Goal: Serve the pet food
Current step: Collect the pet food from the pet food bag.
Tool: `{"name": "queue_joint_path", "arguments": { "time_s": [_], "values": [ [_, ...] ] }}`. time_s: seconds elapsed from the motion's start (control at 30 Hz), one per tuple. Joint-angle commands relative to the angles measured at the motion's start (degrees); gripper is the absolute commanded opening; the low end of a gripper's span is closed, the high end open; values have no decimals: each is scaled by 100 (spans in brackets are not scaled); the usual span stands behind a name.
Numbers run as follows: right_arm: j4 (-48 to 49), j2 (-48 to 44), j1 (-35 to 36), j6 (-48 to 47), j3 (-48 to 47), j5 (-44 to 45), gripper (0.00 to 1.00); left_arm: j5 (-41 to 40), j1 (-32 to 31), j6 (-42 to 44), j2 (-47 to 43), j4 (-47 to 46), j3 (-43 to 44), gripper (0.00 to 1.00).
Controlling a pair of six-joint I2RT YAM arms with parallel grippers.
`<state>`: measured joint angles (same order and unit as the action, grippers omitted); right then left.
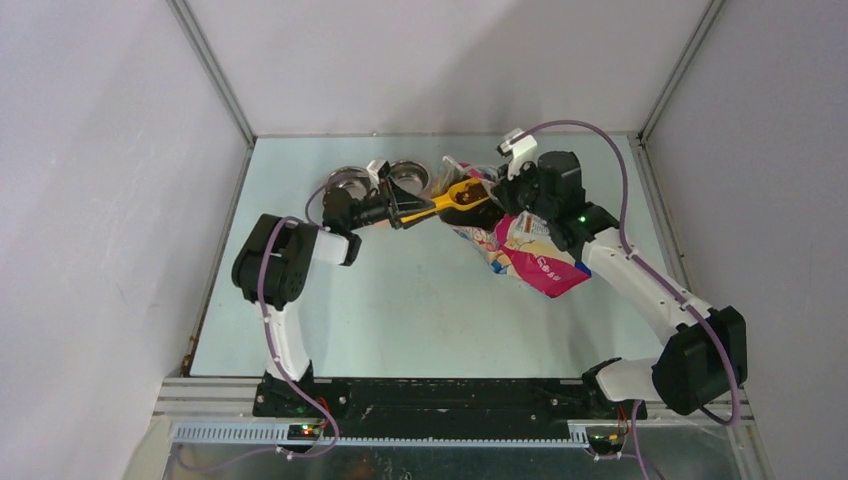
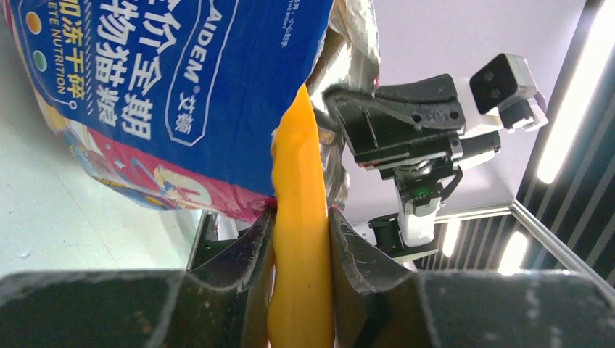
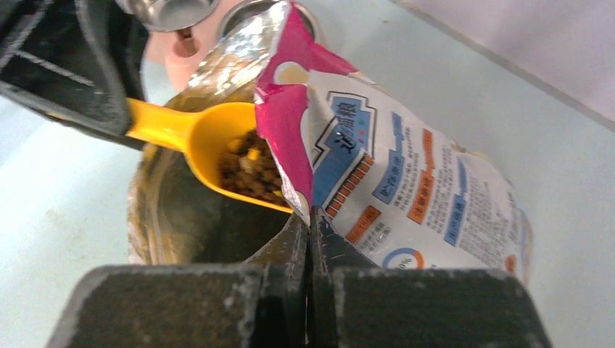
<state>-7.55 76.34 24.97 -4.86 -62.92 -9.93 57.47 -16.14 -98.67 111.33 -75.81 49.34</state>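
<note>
Okay, we've kibble [image 3: 246, 170] in scoop [image 3: 199, 130], just ahead of right tool [image 3: 310, 217].
It pinches floppy bag [image 3: 406, 181] lip; left tool [image 2: 301, 217] pinches scoop handle.

Ahead of me the pale desk [image 1: 400, 310] runs back to white walls [image 1: 450, 60]. Near its far edge sits a pink feeder [image 3: 172, 61] with two steel bowls side by side, a left bowl [image 1: 348, 184] and a right bowl [image 1: 408, 177]. A yellow scoop [image 1: 462, 196] is just right of them, cup facing up, handle pointing towards the bowls.
</note>
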Motion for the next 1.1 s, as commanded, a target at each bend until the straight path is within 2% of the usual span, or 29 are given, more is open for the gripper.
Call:
{"name": "queue_joint_path", "arguments": {
  "time_s": [0.0,0.07,0.13,0.2,0.3,0.33,0.43,0.47,0.67,0.7,0.93,1.07],
  "values": [
    [-58,408,174,-69,-32,-317,0,233,-286,-247,212,-914,370,0],
    [-208,509,63,75,-294,-328,0,259,-360,-123,262,-820,395,0],
    [-286,518,-95,181,-348,-341,0,251,-380,279,236,-276,381,0],
    [-355,485,-256,211,-352,-401,0,270,-373,953,153,694,437,0],
    [-416,302,-451,233,-355,-466,0,159,-333,2295,-149,3023,586,0],
    [-419,250,-472,232,-353,-505,0,87,-331,2786,-288,3338,603,0],
    [-441,29,-446,75,-355,-479,0,-38,-328,3225,-473,4155,683,0],
    [-445,-10,-422,30,-356,-429,0,-67,-328,3505,-486,4745,766,0],
    [-457,-249,-251,-185,-358,-152,0,-736,-336,5458,-495,8090,2009,0],
    [-473,-266,-233,-196,-356,-143,0,-937,-341,5752,-449,8380,2347,0],
    [-535,-158,40,-199,-355,-188,0,-1615,-628,6476,59,10412,3725,0],
    [-553,12,329,-199,-360,-187,0,-1792,-923,6640,483,11001,4087,0]
  ]
}}
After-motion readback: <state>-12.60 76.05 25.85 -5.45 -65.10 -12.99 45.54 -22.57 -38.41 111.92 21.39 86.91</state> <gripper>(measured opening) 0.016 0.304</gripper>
